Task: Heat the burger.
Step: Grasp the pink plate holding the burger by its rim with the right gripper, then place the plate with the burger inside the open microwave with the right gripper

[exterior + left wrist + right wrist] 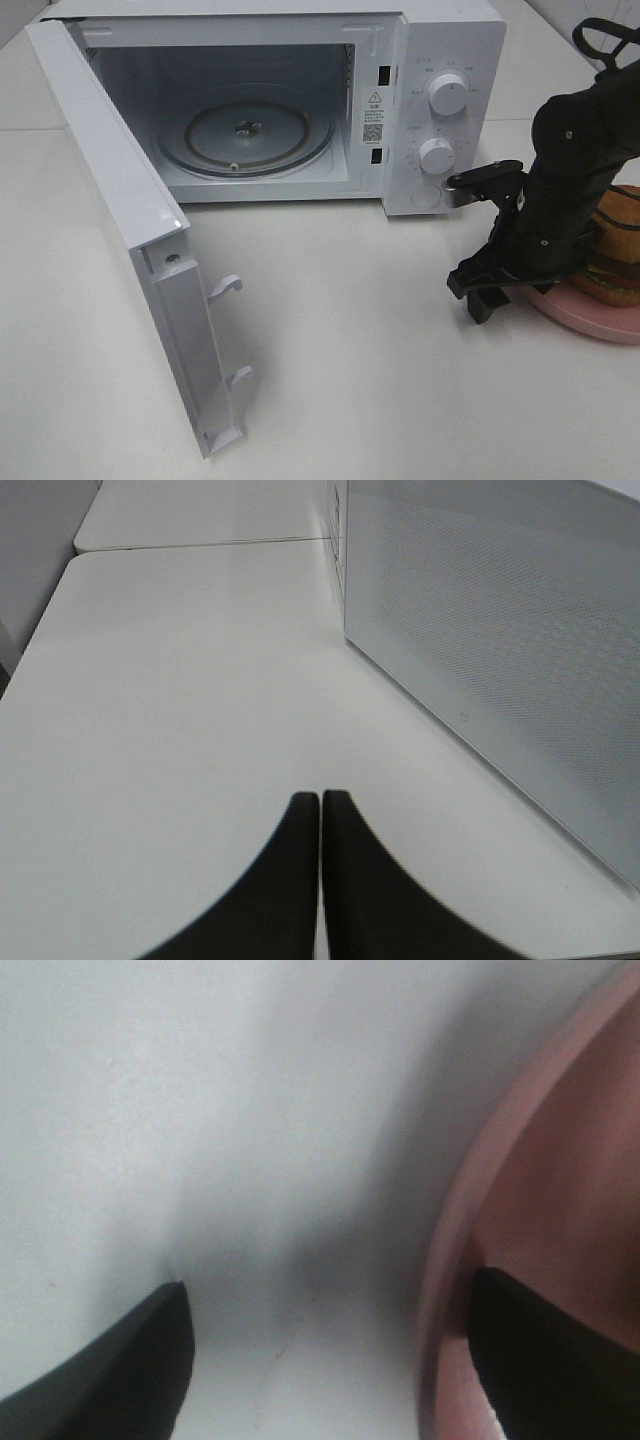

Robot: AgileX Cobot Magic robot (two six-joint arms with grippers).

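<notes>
The burger (617, 250), golden bun over lettuce and patty, sits on a round pink plate (590, 318) at the table's right edge, mostly hidden behind my right arm. My right gripper (505, 292) points down at the plate's left side. In the right wrist view this gripper (330, 1285) is open and straddles the plate's rim (460, 1200), one finger over the plate and the other over the bare table. It holds nothing. My left gripper (320, 798) is shut and empty, high over the white table beside the microwave door (500, 630). It does not show in the high view.
A white microwave (440, 60) stands at the back, its door (130, 220) swung wide toward the front left. The glass turntable (245, 135) inside is bare. Two knobs (446, 95) are on its right panel, just left of my right arm.
</notes>
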